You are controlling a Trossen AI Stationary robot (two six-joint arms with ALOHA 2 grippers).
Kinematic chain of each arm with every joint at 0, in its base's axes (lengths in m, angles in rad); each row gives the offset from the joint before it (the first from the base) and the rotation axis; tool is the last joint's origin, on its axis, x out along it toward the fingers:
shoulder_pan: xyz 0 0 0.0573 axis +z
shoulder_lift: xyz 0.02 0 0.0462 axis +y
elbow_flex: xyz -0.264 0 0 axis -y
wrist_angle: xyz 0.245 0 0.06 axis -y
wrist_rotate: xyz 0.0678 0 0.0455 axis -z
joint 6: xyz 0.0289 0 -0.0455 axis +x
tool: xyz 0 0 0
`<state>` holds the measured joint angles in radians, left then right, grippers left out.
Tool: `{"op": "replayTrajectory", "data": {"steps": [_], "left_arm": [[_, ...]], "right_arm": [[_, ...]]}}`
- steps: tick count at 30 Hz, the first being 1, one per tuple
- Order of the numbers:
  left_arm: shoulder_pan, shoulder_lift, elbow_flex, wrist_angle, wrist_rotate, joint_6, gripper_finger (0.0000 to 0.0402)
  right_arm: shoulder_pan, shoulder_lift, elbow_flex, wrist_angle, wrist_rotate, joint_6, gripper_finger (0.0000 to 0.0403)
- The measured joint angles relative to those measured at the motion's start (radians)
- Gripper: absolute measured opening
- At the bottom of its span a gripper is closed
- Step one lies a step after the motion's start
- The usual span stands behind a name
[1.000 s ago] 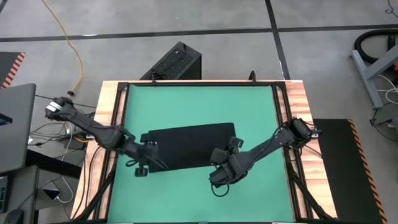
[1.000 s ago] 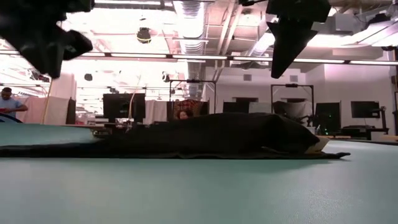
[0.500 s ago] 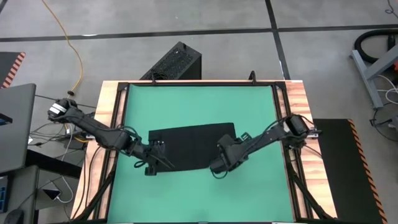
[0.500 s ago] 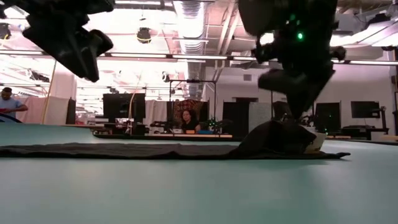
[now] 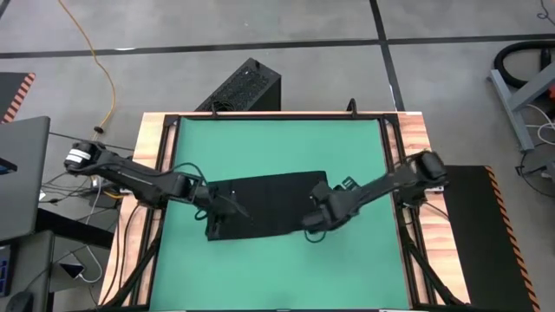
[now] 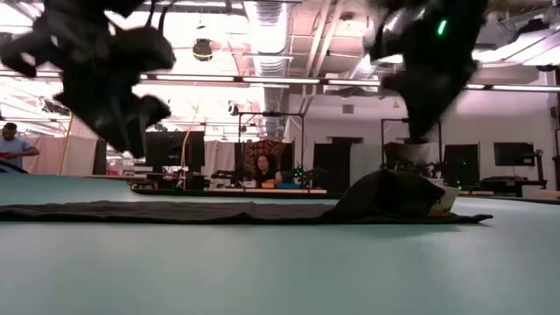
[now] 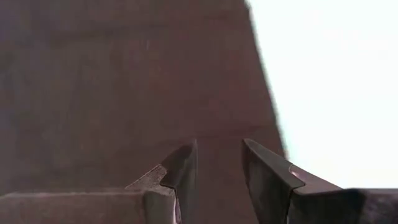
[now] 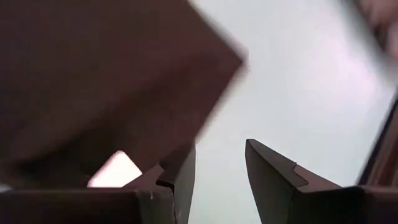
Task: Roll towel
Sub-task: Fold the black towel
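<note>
The black towel [image 5: 269,205] lies spread on the green mat [image 5: 277,143]. In the low view the towel [image 6: 219,211] is flat on its left part and rises in a low hump [image 6: 389,194] at its right end, beside a white tag [image 6: 446,203]. My left gripper [image 5: 218,217] hovers open over the towel's left near part, clear above it in the low view [image 6: 131,131]. My right gripper [image 5: 314,221] hovers open over the towel's right near corner [image 8: 93,81], near the tag [image 8: 115,169]. Both wrist views show a gap between the fingers [image 7: 219,162] [image 8: 221,165].
The table has wooden side rails [image 5: 152,173]. A black box [image 5: 247,85] stands on the floor beyond the far edge, and a laptop [image 5: 22,173] sits to the left. People [image 6: 260,164] show in the room behind the table.
The right gripper has moved from the towel's near edge toward the far edge, over the towel; the left one has gone rightward. In the low view the towel's long raised hump has sunk flat on the left, and only the right end stays raised.
</note>
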<state>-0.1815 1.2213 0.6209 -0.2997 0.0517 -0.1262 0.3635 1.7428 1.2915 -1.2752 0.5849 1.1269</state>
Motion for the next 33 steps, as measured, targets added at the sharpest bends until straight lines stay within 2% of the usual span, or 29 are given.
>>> {"op": "replayTrajectory", "data": {"steps": [2, 4, 7, 12, 18, 23, 33], "left_arm": [[0.027, 0.0, -0.053, 0.068, 0.01, -0.012, 0.0115], [0.044, 0.0, -0.094, 0.121, 0.015, -0.031, 0.0115], [0.049, 0.0, -0.126, 0.141, 0.022, -0.041, 0.0115], [0.049, 0.0, -0.137, 0.143, 0.014, -0.036, 0.0115], [0.049, 0.0, -0.137, 0.143, 0.013, -0.036, 0.0115], [0.049, 0.0, -0.137, 0.142, 0.012, -0.017, 0.0116], [0.049, 0.0, -0.137, 0.137, 0.008, -0.014, 0.0116]], "right_arm": [[0.059, -0.057, -0.014, 0.077, 0.063, -0.18, 0.0158], [0.118, -0.1, -0.048, 0.184, 0.081, -0.331, 0.0153], [0.176, -0.136, -0.133, 0.341, 0.069, -0.427, 0.0149], [0.196, -0.14, -0.267, 0.531, 0.069, -0.441, 0.0147], [0.174, -0.135, -0.329, 0.646, 0.065, -0.46, 0.0147], [0.153, -0.12, -0.332, 0.676, 0.034, -0.475, 0.0147], [0.137, 0.015, -0.333, 0.691, 0.005, -0.482, 0.0144]]}}
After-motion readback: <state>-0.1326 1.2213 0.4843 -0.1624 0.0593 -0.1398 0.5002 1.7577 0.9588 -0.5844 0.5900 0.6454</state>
